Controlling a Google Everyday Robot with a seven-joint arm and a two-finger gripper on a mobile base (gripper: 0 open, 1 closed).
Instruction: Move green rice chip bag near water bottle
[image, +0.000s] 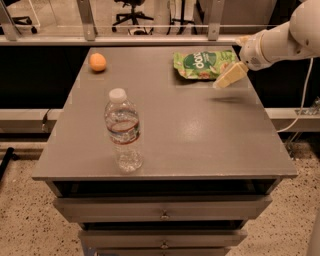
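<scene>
The gripper (230, 76) hovers low over the table's (225, 145) far right corner; the claw is wide apart. The green rice chip bag (204, 64) lies flat just beside it, on the camera's left and slightly farther back, its long axis running along the far edge. The water bottle (123, 131) stands upright well apart from the claw, toward the near edge. An orange (97, 62) sits well to the camera's left of the bag. Grey tabletop, drawers (162, 209) beneath, an office chair (132, 6) behind.
</scene>
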